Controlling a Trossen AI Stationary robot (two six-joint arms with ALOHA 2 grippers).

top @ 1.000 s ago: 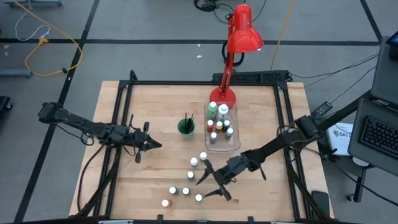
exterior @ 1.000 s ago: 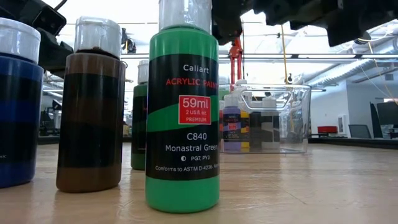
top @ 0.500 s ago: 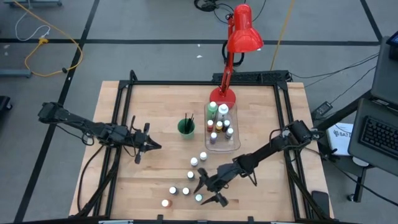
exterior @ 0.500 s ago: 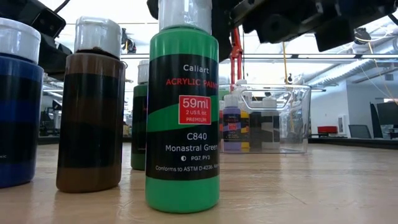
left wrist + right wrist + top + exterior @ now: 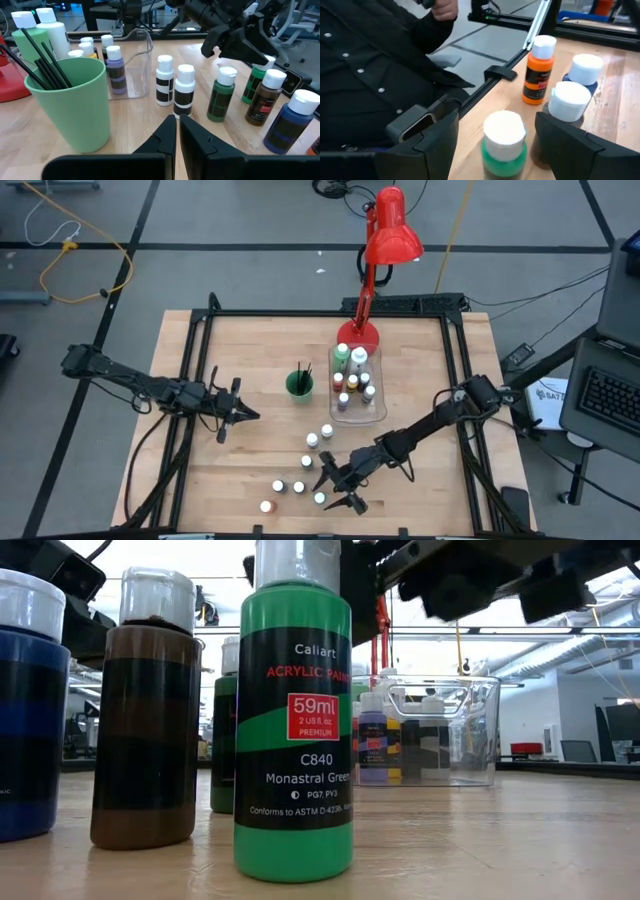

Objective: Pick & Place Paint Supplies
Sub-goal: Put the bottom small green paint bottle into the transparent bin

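A green paint bottle (image 5: 293,730) with a white cap, labelled Monastral Green, is seen standing upright on the wooden table (image 5: 250,340) near its front edge, among the other loose bottles. The right gripper (image 5: 495,137) is held spread wide around its cap, nothing grasped. The left gripper (image 5: 176,131) is kept clenched and empty near the green cup (image 5: 75,107).

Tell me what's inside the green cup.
Thin dark brush handles stand in the green cup, leaning against its rim; the high view shows them poking out too. Their lower ends and the cup's bottom are hidden by its wall.
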